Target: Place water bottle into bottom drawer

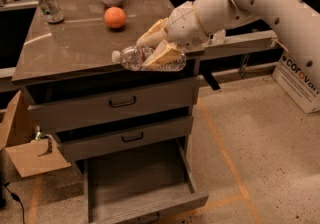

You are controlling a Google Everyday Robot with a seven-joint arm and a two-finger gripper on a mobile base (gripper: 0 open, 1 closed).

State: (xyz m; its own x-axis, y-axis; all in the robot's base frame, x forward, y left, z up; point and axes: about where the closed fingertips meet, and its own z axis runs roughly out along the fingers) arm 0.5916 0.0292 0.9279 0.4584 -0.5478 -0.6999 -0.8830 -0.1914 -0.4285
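Camera view: we see the arm reach in from the right, its end effector (153,50) clamped on the water bottle (131,58), which lies sideways at the counter's (75,43) front edge near the right corner. The bottom drawer (145,207) is open below.

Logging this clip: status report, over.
Gripper shut on bottle, held sideways over counter front edge. Bottom drawer open below. Nothing seen in the way.
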